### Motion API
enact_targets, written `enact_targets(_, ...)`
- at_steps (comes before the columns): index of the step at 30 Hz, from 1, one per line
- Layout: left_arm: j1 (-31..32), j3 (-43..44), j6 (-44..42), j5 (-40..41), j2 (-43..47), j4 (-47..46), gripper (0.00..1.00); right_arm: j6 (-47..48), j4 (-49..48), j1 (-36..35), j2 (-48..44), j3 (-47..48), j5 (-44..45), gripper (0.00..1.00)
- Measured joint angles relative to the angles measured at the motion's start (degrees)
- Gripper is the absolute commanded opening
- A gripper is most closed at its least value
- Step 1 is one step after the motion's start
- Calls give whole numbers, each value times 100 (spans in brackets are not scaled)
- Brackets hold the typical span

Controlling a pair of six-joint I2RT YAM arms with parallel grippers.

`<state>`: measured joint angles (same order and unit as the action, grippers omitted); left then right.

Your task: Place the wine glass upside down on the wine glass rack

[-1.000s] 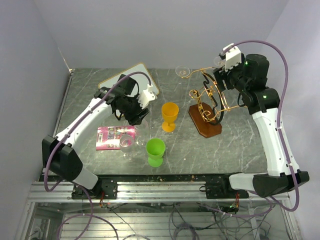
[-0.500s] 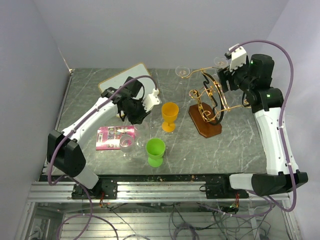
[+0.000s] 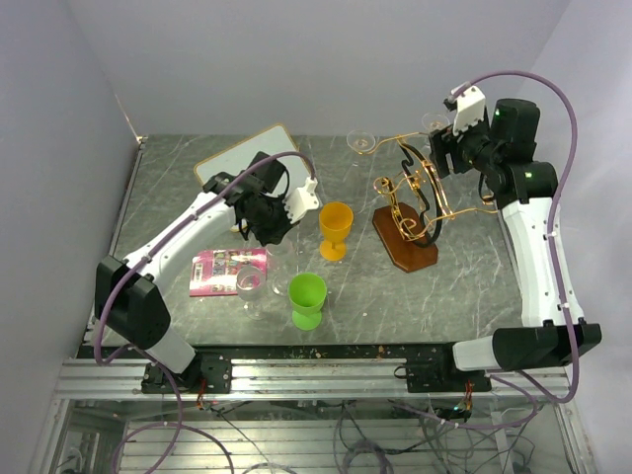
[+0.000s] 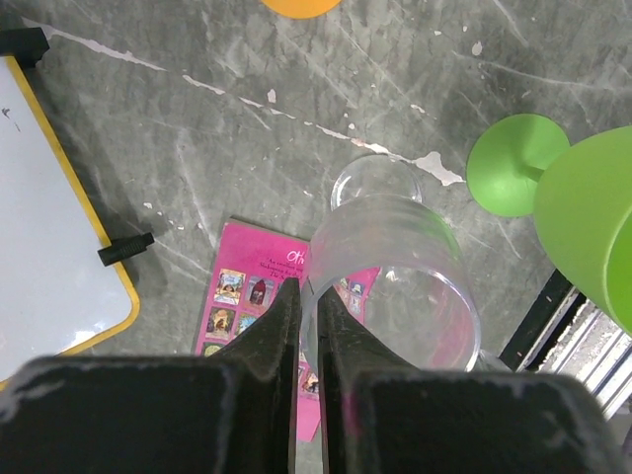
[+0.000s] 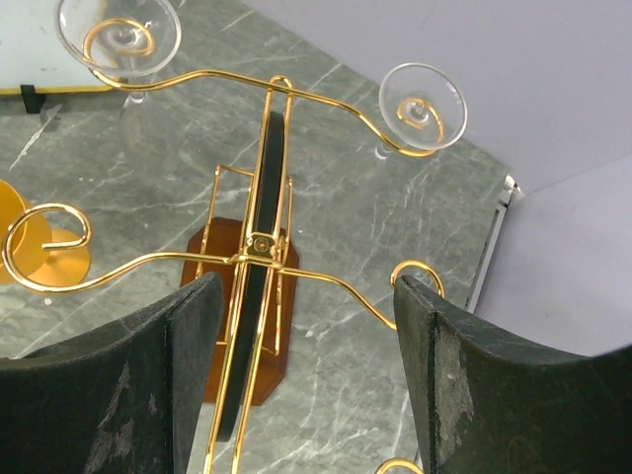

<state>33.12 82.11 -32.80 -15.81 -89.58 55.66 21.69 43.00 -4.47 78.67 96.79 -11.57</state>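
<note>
Since a second ago the left claw has drawn its fingers almost together, while the right arm has lifted slightly back from the stand. Now the left claw pinches the rim of the wine glass: one finger sits outside the bowl, the other just inside, with the thin clear wall in the slit between them. That wine glass stands upright on the grey marbled table, at the right end of a pink card, just left of a green goblet and well apart from the wine glass rack. An orange goblet stands between the left claw and the rack, and a yellow-edged whiteboard lies at the far left. The right claw hangs spread wide above the rack's black centre, holding nothing. Two hung glasses already sit foot-up in the gold spirals at the far side of the rack, whose wooden base rests on the table.
</note>
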Motion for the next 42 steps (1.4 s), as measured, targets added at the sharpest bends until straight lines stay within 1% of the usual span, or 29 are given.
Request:
enact_targets(4, 4, 177, 2, -2, 4, 175, 7, 24, 131, 111, 55, 24, -251, 70)
enact_targets(8, -9, 588, 24, -26, 74, 334, 7, 83, 229, 212, 55, 52, -640, 71)
enact_targets(13, -166, 1137, 229, -341, 319, 402, 7, 125, 254, 308, 55, 63, -1027, 70)
enact_targets(20, -931, 1506, 828, -870, 911, 330, 7, 22, 236, 409, 48, 72, -1561, 68)
enact_targets(23, -1187, 1508, 1091, -940, 1228, 205, 7, -146, 227, 407, 83, 208, -2048, 68)
enact_targets(25, -1231, 1508, 1235, -935, 1429, 103, 7, -295, 166, 372, 142, 367, -2382, 68)
enact_targets(28, -1231, 1508, 1405, -927, 1650, -70, 7, -505, -33, 210, 297, 605, -2765, 68)
enact_targets(32, -1231, 1515, 1574, -813, 1775, -319, 7, -730, -402, -391, 538, 680, -2949, 68)
enact_targets(36, -1231, 1779, 1714, -625, 1755, -562, 7, -1134, -765, -885, 761, 667, -3152, 68)
enact_targets(42, -1231, 2295, 1838, -433, 1725, -1045, 7, -2514, -1644, -1069, 911, 339, -3694, 70)
